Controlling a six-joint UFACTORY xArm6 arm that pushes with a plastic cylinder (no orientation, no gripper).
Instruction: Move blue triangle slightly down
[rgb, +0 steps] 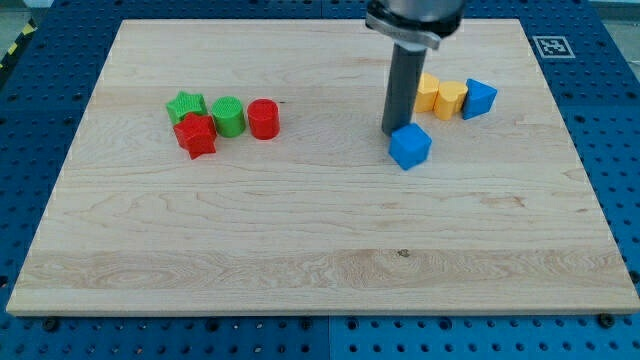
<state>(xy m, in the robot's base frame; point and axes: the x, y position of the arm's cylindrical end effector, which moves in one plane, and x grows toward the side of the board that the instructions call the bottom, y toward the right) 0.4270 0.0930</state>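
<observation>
The blue triangle (480, 98) lies at the view's upper right, at the right end of a short row with two yellow blocks (452, 99) (428, 93). My rod comes down from the view's top, and my tip (391, 132) rests on the board just above and left of a blue cube (410, 146), touching or nearly touching it. The tip is well left of the blue triangle, with the yellow blocks between them.
At the view's left sits a cluster: a green star (186, 106), a red star (196, 135), a green cylinder (228, 116) and a red cylinder (263, 118). The wooden board (320, 250) ends in blue perforated table on all sides.
</observation>
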